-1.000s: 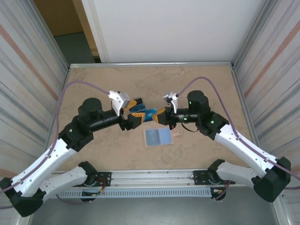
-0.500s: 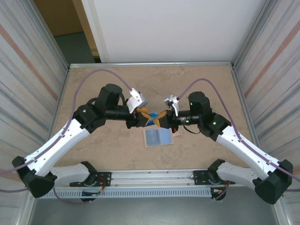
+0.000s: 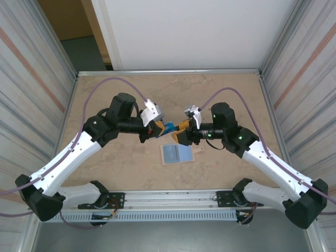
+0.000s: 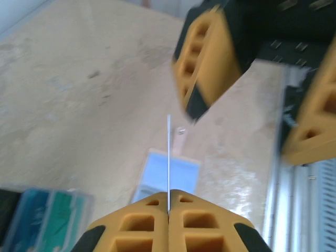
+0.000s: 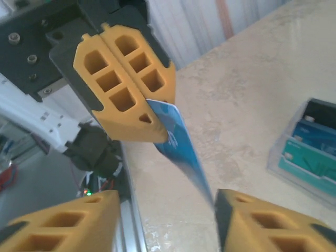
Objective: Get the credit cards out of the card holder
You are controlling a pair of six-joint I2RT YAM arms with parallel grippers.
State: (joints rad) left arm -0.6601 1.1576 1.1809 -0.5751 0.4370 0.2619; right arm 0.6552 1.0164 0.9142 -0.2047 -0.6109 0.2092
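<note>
Your left gripper (image 3: 159, 128) is clenched on one end of a blue credit card (image 5: 178, 142). Your right gripper (image 3: 179, 135), which held it a second ago, now stands released. The card looks light, stiff and slick, so pinch its flat faces. The card holder (image 3: 177, 153) lies open mid-table (image 3: 105, 94), toward the near edge.
</note>
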